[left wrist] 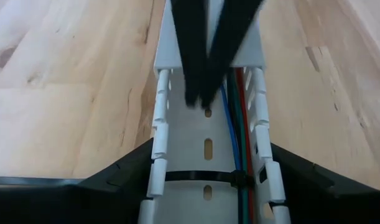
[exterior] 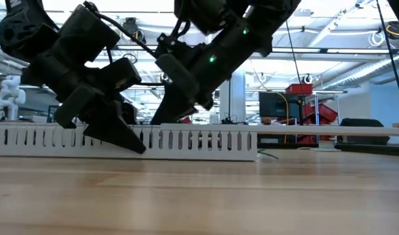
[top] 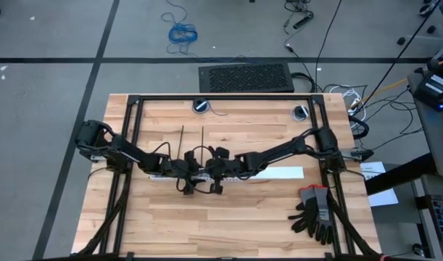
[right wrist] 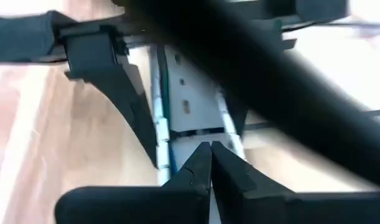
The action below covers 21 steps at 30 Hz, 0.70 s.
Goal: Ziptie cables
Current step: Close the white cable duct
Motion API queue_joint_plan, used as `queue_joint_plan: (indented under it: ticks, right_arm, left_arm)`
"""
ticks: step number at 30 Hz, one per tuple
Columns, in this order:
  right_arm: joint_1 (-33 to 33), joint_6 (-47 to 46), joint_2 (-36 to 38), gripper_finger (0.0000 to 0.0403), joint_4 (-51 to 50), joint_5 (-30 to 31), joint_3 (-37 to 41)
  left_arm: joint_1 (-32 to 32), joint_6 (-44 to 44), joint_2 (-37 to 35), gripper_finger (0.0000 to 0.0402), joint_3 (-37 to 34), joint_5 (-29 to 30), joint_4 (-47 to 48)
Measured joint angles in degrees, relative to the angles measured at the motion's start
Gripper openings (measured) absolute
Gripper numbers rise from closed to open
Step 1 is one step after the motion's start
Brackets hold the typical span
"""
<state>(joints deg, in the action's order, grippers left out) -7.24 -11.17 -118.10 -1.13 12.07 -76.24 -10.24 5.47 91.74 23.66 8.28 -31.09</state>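
Note:
A white slotted duct (top: 279,173) lies across the table's middle. Thin blue, green and red cables (left wrist: 238,124) run along one inner wall of the duct (left wrist: 160,112). A black ziptie (left wrist: 190,177) crosses the duct floor and loops round them. Two ziptie tails stick out beyond it. My left gripper (left wrist: 209,148) (top: 185,176) is open, one finger outside each duct wall. My right gripper (right wrist: 209,146) (left wrist: 199,99) (top: 215,174) is shut, slanting down with its tips inside the duct next to the cables. My left gripper has its fingers (left wrist: 124,177) close against the duct's two outer walls, slanting down from the table's left; I cannot tell whether they touch. My right gripper shows nothing between its shut fingertips (right wrist: 202,155); whether they touch the duct floor or the cables cannot be told.
A pair of black and grey gloves (top: 315,214) lies at the table's near right. Black frame rails (top: 130,138) run along the left, right and far sides. Two round fittings (top: 201,106) (top: 301,112) sit near the far edge. Bare wood lies between the duct and the near edge.

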Motion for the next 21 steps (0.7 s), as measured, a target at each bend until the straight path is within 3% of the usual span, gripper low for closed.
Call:
queue_joint_plan:
  ticks: [5, 10, 15, 21]
  right_arm:
    - [-0.78, 3.91, 6.86, 0.0000, -6.74, 2.86, -2.76]
    - [-0.80, 0.98, 10.77, 0.0000, -19.18, 3.07, -3.26]
    - [-1.07, -5.06, 9.85, 0.0000, -28.05, 2.85, -3.36]
    - [-1.13, -6.63, 5.92, 0.0000, -27.68, -0.76, -3.37]
  left_arm:
    - [0.00, -0.08, 0.00, 0.0248, 0.07, -0.11, -0.05]
    - [0.00, -0.25, 0.00, 0.0248, 0.13, -0.25, 0.15]
    - [0.00, -0.23, 0.00, 0.0248, 0.11, -0.20, 0.20]
    - [0.00, -0.17, 0.00, 0.0248, 0.09, -0.16, 0.17]
